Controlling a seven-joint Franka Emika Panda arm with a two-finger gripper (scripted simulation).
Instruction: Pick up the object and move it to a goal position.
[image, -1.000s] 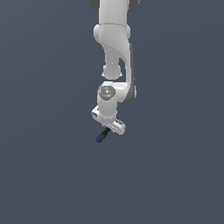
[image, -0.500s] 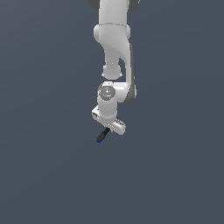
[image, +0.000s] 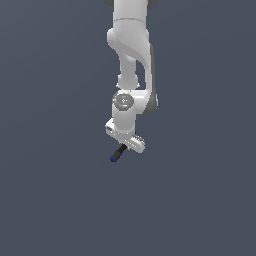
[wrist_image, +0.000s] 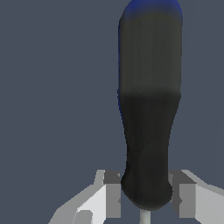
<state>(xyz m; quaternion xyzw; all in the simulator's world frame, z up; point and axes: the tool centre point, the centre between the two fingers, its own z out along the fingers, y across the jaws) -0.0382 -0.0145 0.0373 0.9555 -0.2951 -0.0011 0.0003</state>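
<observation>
The object (image: 118, 153) is a small screwdriver with a black handle and a blue butt end. In the exterior view it pokes out down and toward the exterior view's left from under the white hand. My gripper (image: 126, 147) is shut on it and holds it off the grey ground. In the wrist view the black handle (wrist_image: 148, 109) fills the middle, its blue tip far from the camera. The gripper (wrist_image: 146, 194) has its two grey fingertips (wrist_image: 112, 192) pressed on either side of the handle's base. A sliver of the thin grey shaft (wrist_image: 145, 217) shows below the handle.
A plain dark grey surface (image: 60, 200) lies all around. The white arm (image: 131, 55) rises straight up from the hand to the frame's upper edge.
</observation>
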